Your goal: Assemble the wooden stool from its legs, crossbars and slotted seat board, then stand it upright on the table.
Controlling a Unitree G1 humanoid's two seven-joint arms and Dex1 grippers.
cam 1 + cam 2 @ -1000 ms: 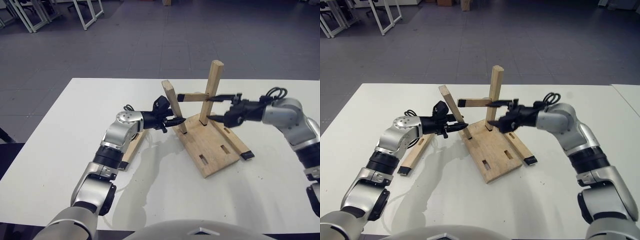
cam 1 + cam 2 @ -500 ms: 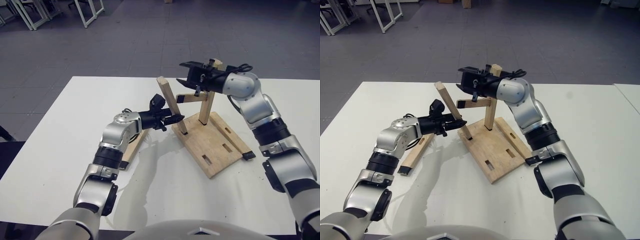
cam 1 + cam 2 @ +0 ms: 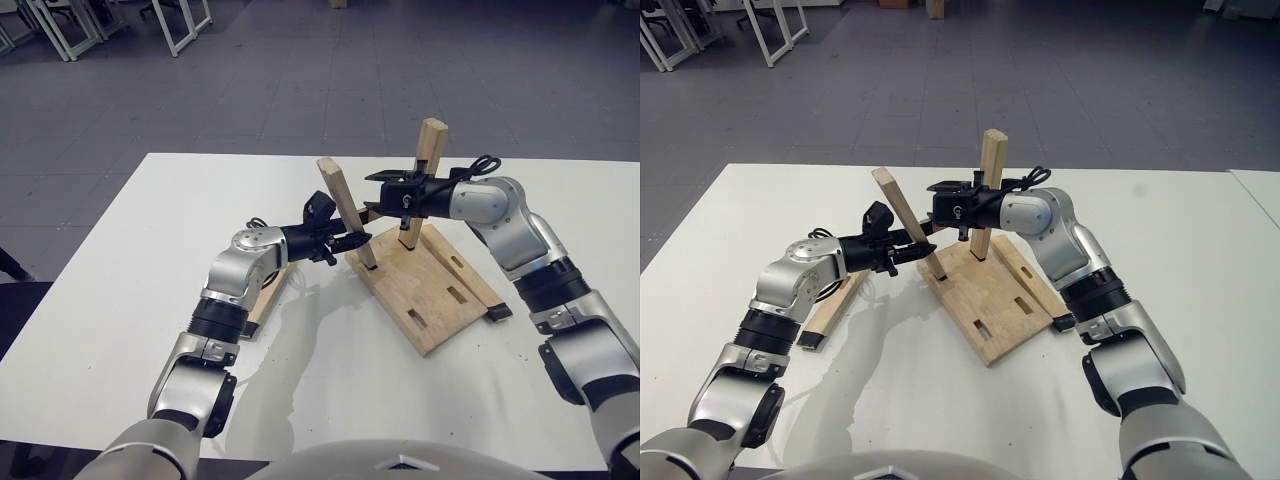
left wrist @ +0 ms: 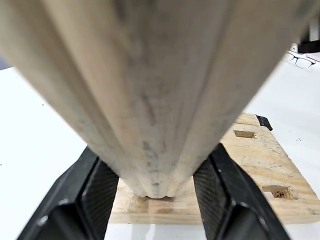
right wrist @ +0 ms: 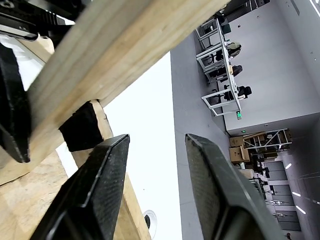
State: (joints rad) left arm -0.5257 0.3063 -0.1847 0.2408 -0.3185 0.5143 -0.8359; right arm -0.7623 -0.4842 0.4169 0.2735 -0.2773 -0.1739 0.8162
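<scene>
Squarely on the white table [image 3: 110, 300] lies the slotted seat board [image 3: 395, 282], and we place everything else by it; two legs stand in slots at its far end. At the board's left corner the leaning leg [image 3: 340, 195] tilts away to the left; at its far corner the upright leg [image 3: 430, 150] rises nearly straight; the crossbar [image 3: 390, 213] runs between them above the board, much of it hidden behind the right gripper [image 3: 372, 195].

The left arm extends from the left of the board, elbow bent and low over the table, forearm level and pointing at the board's left corner; the left gripper [image 3: 355, 241] is clamped on the leaning leg just above the board, and in the left wrist view we see its fingers [image 4: 95, 195] pressed to either side of the wood.

The right arm arches over the board's right edge, elbow high, forearm folded back leftward past the upright leg; its gripper sits at crossbar height between the two legs, fingers [image 5: 95, 190] partly open; we cannot tell whether they touch the crossbar.

A spare leg [image 3: 828, 312] lies flat on the table left of the board, under the left forearm; another capped piece [image 3: 475, 283] lies along the board's right edge, touching it.
</scene>
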